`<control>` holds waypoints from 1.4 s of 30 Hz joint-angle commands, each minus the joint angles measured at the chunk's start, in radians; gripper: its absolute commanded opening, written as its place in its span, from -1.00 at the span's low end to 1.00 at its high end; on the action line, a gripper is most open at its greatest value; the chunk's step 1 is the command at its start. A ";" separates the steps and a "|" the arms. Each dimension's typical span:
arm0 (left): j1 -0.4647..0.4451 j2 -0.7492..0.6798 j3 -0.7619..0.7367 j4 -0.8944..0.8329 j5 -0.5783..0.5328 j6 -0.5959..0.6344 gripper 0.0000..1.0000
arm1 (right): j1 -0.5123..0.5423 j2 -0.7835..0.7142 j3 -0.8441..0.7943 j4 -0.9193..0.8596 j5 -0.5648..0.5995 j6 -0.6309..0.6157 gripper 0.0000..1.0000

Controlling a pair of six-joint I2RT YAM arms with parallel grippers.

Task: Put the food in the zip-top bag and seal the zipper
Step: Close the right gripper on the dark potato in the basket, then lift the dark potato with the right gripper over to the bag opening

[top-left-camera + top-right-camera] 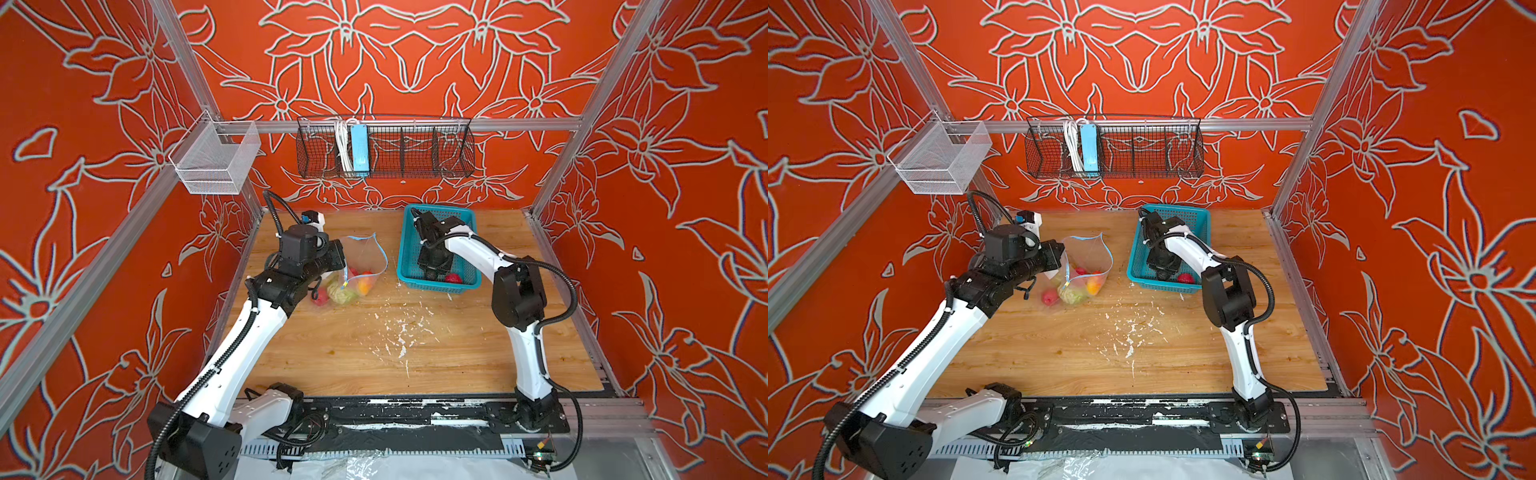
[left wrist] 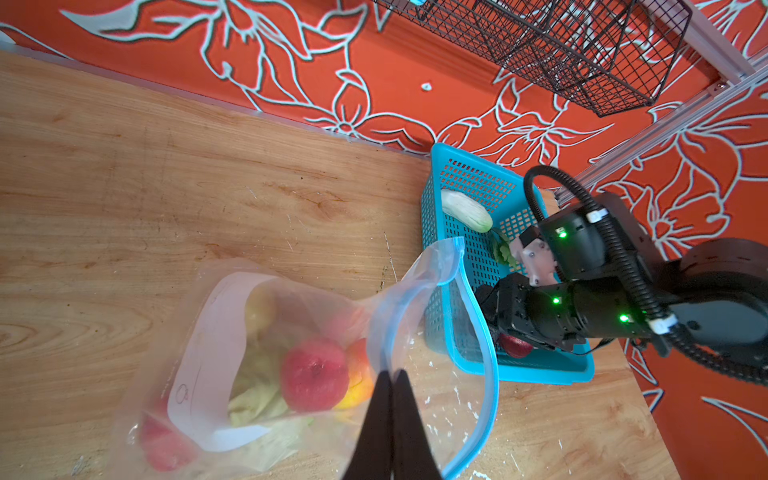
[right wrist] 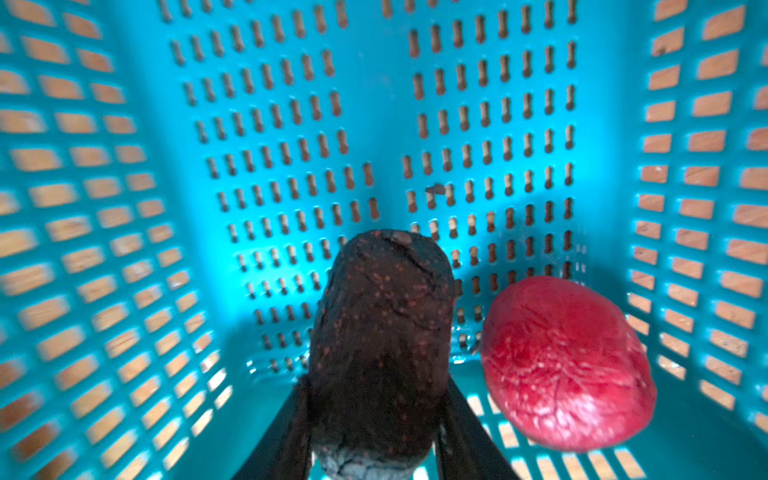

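Avocado (image 3: 380,345) is gripped between the jaws of the right gripper (image 3: 376,386), inside the basket (image 3: 124,166). Its long axis runs straight out along the fingers. 1 red fruit (image 3: 565,365) lies just beside it, untouched.

The left gripper (image 2: 392,374) is clenched on the rim of the bag (image 2: 208,332), so that the mouth is held up and open. The zipper (image 2: 486,353) is unsealed.

In both top views the bag is seen to the left of the basket, near it but apart. The coming transfer is therefore judged to run leftward, with the right arm as carrier.

The grip on the avocado is shown only in the right wrist view; in the top views it is hidden under the gripper. 1 radish (image 2: 465,210) in the basket is shown only in the left wrist view.
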 commanded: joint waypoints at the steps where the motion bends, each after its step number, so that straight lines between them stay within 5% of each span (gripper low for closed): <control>1: 0.009 -0.004 0.006 0.011 0.002 0.004 -1.00 | -0.006 -0.054 -0.036 0.021 -0.019 0.022 -0.22; 42: 0.009 0.018 -0.003 0.021 0.023 -0.010 -1.00 | -0.013 -0.301 -0.207 0.196 -0.084 0.096 -0.25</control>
